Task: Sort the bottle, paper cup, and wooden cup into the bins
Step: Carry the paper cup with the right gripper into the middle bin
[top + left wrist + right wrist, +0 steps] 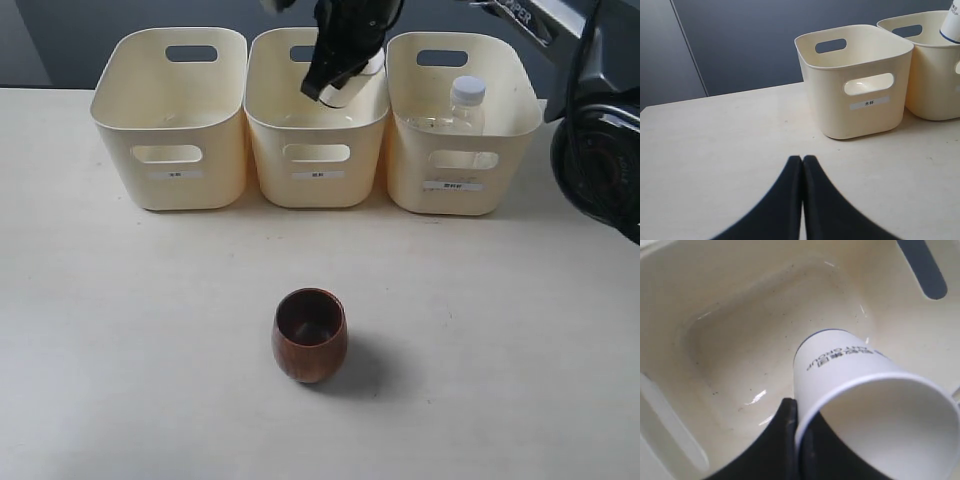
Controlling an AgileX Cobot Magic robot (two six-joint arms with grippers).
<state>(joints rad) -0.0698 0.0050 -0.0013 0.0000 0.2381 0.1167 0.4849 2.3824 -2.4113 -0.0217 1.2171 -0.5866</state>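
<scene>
The dark brown wooden cup (309, 335) stands upright on the table, in front of the bins. The clear bottle (463, 107) with its white cap stands inside the right bin (459, 170). My right gripper (335, 75) hangs over the middle bin (315, 165), shut on the rim of the white paper cup (855, 390), which tilts base-down above the bin's floor (745, 350). One finger presses the cup wall from outside, the other from inside. My left gripper (802, 159) is shut with nothing in it, low over the table, facing the left bin (857, 82).
The left bin (172, 120) shows nothing inside. The three bins stand side by side at the back of the table. The right arm's dark body (600, 150) fills the right edge of the exterior view.
</scene>
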